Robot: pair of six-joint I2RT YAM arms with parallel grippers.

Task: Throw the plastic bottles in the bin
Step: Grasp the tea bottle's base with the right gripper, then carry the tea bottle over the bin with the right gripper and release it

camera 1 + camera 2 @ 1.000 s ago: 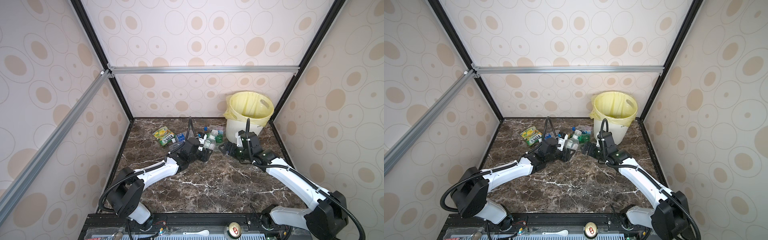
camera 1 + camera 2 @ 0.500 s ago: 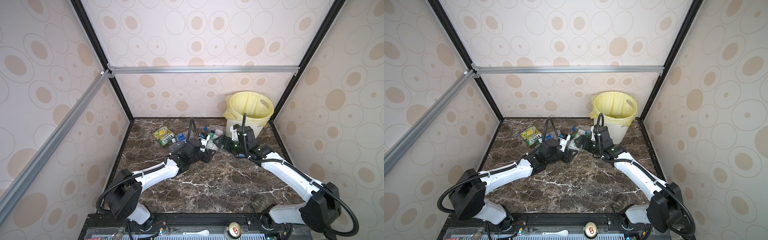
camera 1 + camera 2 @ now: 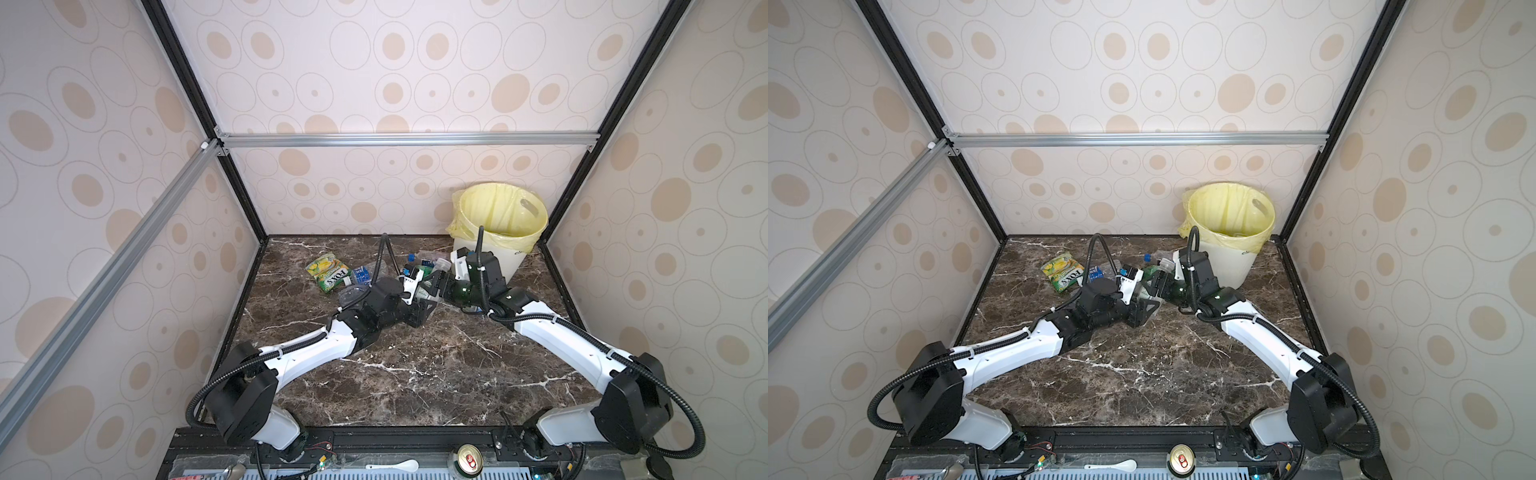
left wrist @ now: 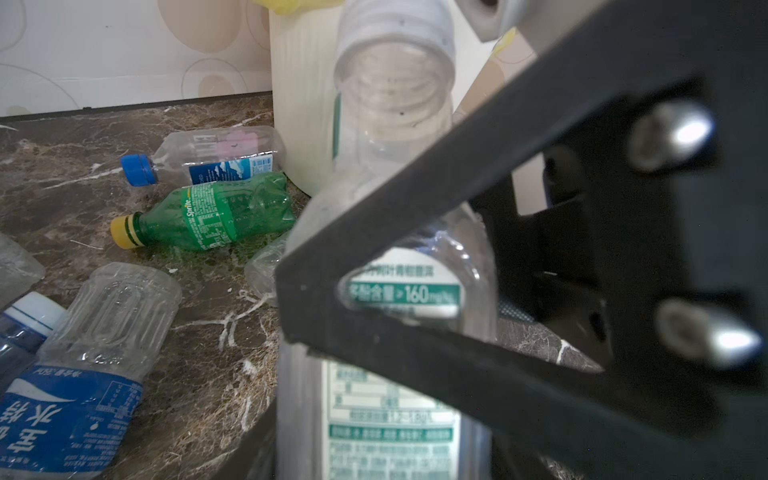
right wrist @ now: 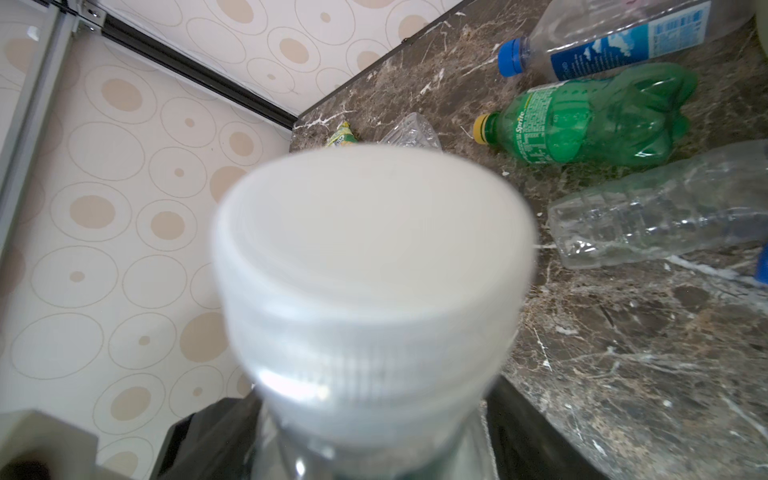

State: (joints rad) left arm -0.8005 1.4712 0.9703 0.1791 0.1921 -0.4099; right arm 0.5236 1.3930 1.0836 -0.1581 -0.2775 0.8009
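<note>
Near the centre of both top views, just left of the bin [image 3: 514, 262], the left gripper [image 3: 427, 300] is clamping the clear bottle [image 4: 390, 137] around its body, with the neck pointing toward the top of the left wrist view. The right gripper [image 3: 441, 286] is sitting right at the bottle's white cap [image 5: 370, 257], which is filling the middle of the right wrist view. Whether its jaws are pressing on the bottle cannot be told.

The risk lies in two grippers crowding one light, thin-walled bottle. A hand-over released too soon could be dropping it onto the marble table [image 3: 415, 365]. A squeeze on the smooth cap could be slipping and flicking it sideways into the loose bottles [image 4: 216, 153] lying in the left half of the left wrist view. The fingers could also be knocking each other.

Readable writing:
- ">160 mg" is showing on the held bottle's green-and-white label [image 4: 399, 295].
- "Sprite" is showing on the green bottle [image 4: 208, 216].
- White Chinese characters are showing on the blue-labelled bottle [image 4: 75, 407] at lower left.
- "FOXS" is showing on the snack packet [image 3: 330, 272].
</note>
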